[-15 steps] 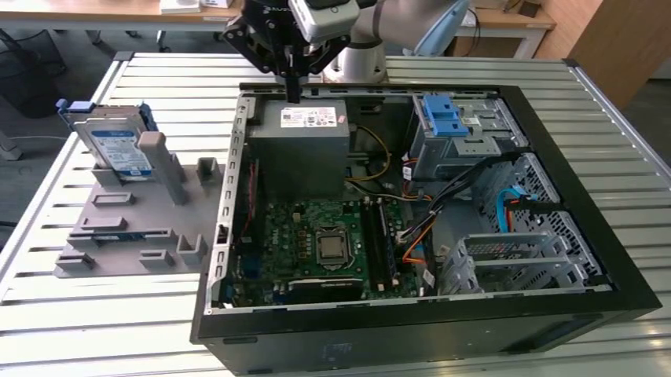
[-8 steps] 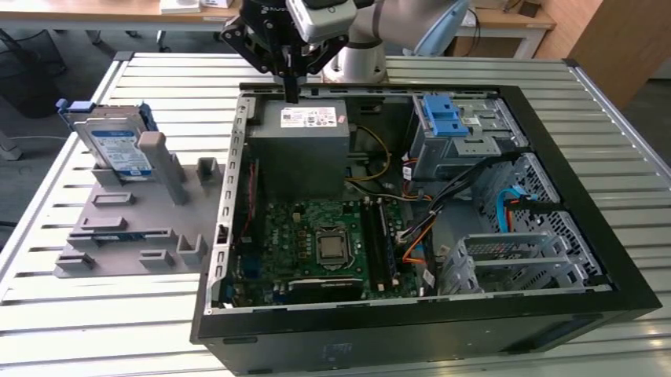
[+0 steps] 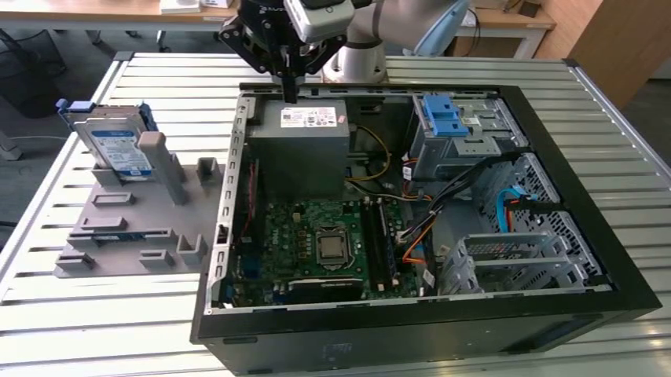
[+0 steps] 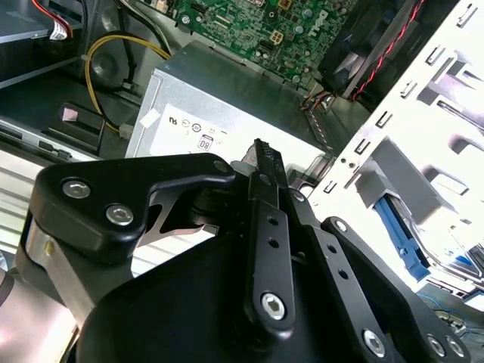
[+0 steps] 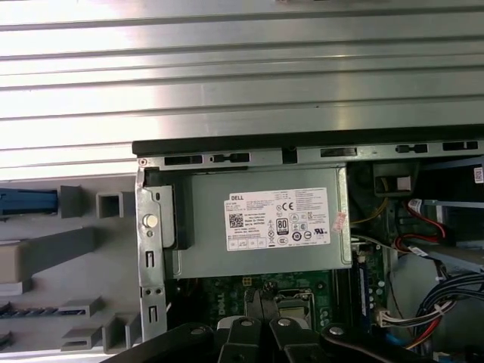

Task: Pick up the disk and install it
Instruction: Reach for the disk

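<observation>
Slatted metal table [image 3: 84,318], one disk [image 3: 118,149] standing on one grey rack [image 3: 126,236]; one tool [image 3: 288,94], closed together, empty

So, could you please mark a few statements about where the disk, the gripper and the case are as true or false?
1. The disk stands on the grey fixture, outside the computer case. True.
2. The gripper holds the disk. False: it holds nothing and hangs above the power-supply box.
3. The case lies open on the slatted table. True.
4. The blue latch piece lies on the fixture. False: it sits atop the metal drive bay inside the case.
</observation>
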Controlling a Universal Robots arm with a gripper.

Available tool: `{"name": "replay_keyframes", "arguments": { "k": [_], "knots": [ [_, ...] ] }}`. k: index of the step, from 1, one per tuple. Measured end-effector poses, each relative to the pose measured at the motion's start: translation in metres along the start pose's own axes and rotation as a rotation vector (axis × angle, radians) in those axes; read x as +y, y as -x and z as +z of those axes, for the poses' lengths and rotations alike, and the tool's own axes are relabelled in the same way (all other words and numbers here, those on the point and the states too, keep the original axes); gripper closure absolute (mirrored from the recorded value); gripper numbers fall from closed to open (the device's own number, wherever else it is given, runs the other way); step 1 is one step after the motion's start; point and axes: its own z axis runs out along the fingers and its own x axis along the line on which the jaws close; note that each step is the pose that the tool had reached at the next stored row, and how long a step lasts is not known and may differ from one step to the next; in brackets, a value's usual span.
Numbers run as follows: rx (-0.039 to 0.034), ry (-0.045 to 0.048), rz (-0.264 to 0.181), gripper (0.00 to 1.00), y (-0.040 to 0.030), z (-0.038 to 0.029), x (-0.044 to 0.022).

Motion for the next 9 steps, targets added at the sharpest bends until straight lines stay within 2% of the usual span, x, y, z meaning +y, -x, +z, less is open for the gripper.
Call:
{"name": "replay_keyframes", "arguments": {
  "k": [9],
  "knots": [
    [0.0000, 0.0001, 0.000, 0.89, -0.0022, 0.0000, -0.0002]
  ]
}}
